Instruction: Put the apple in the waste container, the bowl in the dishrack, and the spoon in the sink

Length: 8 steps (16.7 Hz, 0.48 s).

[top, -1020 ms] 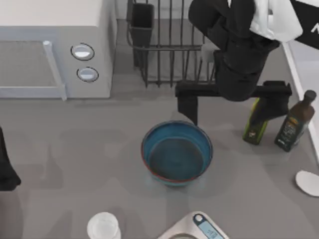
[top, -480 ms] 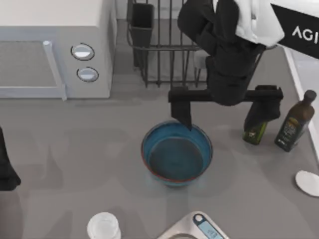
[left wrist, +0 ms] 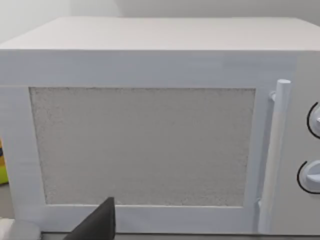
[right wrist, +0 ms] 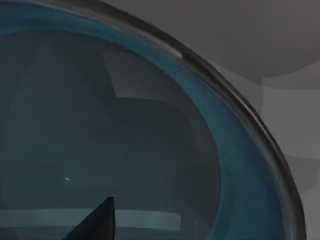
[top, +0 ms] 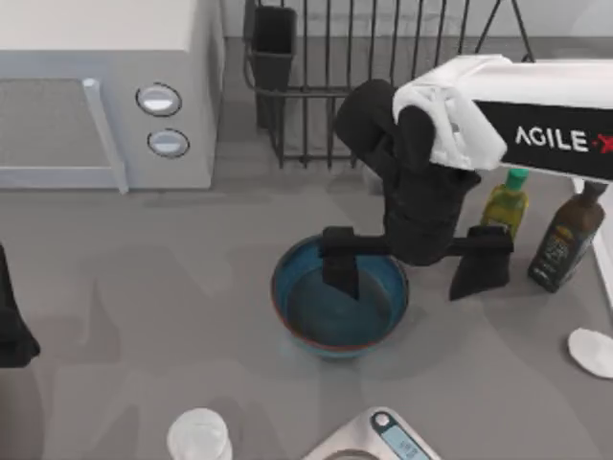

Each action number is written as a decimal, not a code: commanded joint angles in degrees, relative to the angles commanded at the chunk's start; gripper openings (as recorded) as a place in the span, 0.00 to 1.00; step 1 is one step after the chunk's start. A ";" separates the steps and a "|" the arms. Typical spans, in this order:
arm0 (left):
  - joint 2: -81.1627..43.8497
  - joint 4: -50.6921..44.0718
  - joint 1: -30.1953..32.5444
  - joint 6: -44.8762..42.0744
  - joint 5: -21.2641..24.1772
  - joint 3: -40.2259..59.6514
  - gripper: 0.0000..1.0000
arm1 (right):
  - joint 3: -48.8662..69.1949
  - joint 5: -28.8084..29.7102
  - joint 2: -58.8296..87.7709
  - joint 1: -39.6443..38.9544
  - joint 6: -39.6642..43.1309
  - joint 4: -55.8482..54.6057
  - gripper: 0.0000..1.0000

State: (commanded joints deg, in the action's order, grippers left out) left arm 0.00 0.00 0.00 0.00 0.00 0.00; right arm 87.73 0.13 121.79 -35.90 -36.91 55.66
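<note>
My right end effector (top: 412,268) hangs over the blue bowl (top: 340,321) with its fingers spread wide apart, one finger (top: 341,273) inside the bowl's far rim and the other outside the rim on the right, above the grey worktop (top: 144,307); the right wrist view looks down into the bowl (right wrist: 125,140) just past a dark fingertip (right wrist: 97,222). The bowl sits mid-worktop, in front of the black wire dishrack (top: 326,86), with a green-capped bottle (top: 506,199) and a dark bottle (top: 565,240) to its right. My left arm (top: 11,321) is parked at the left edge, its wrist view facing the white microwave (left wrist: 150,130), and I cannot tell how its fingers stand.
</note>
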 joint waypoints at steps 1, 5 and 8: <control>0.00 0.00 0.00 0.00 0.00 0.00 1.00 | -0.91 0.02 0.34 0.07 0.04 -1.05 1.00; 0.00 0.00 0.00 0.00 0.00 0.00 1.00 | -1.32 0.03 0.48 0.13 0.08 -1.50 1.00; 0.00 0.00 0.00 0.00 0.00 0.00 1.00 | -1.32 0.03 0.48 0.13 0.08 -1.50 0.77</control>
State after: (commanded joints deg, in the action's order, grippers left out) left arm 0.00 0.00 0.00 0.00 0.00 0.00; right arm 86.41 0.15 122.27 -35.76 -36.83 54.15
